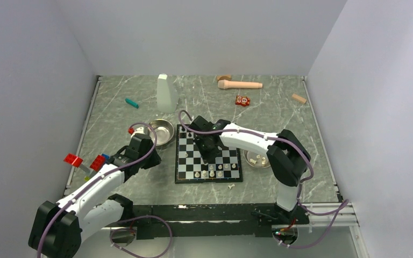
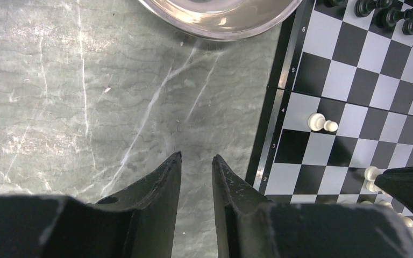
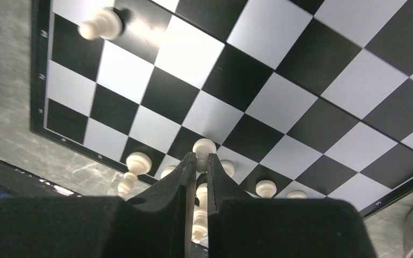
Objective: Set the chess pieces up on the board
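Near six o'clock on the board [image 3: 279, 115], the right gripper [image 3: 198, 157] pinches a white pawn [image 3: 204, 146], likely light and tippy, by its neck.

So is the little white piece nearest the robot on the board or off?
Off. The white piece lies on the grey table, just outside the board border.

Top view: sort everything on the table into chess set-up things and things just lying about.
For the job: board, white pieces, black pieces, stray white piece off the board, right steel bowl holding white pieces.
Lying about: white bottle, teal stick, wooden mallet, red toy, wooden block, red blocks, left steel bowl, no pieces visible inside.
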